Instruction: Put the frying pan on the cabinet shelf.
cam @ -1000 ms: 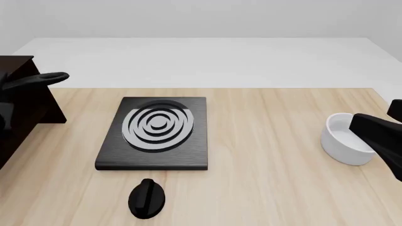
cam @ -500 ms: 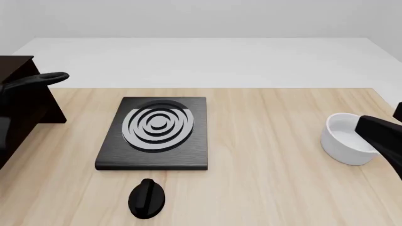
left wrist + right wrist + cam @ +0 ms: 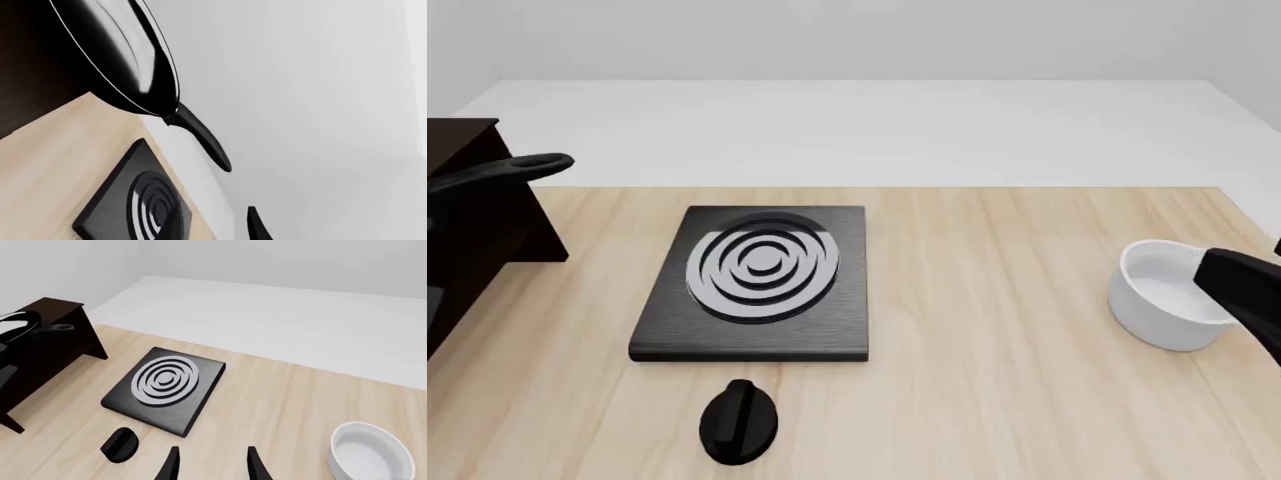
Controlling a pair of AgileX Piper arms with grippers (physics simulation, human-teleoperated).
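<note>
1. Over on the far left, the frying pan [image 3: 15, 326] sits up at the cabinet shelf [image 3: 50, 347], its glossy inside catching pale light.
2. From the front, only its long thin handle [image 3: 510, 171] shows clearly, poking out rightward from the dark cabinet's top edge, above the table [image 3: 1001, 330].
3. In the left wrist view the pan fills the corner, tilted across the frame against the dark wood; whether it rests on the board or hangs just above it, I cannot tell.
4. The left hand: its fingers do not show clearly in any view, so I cannot tell if it is clenched or released.
5. The right hand [image 3: 210, 465] is released, two dark fingertips [image 3: 171, 467] standing apart with nothing between them, hovering over bare table.
6. Just beside that hand stands the white bowl [image 3: 1161, 295], near the table's right edge.
7. In the middle lies the black stove plate [image 3: 757, 282] with grey rings, flat on the table.
8. Nearer us, apart from the plate, sits the small black knob [image 3: 739, 422].
</note>
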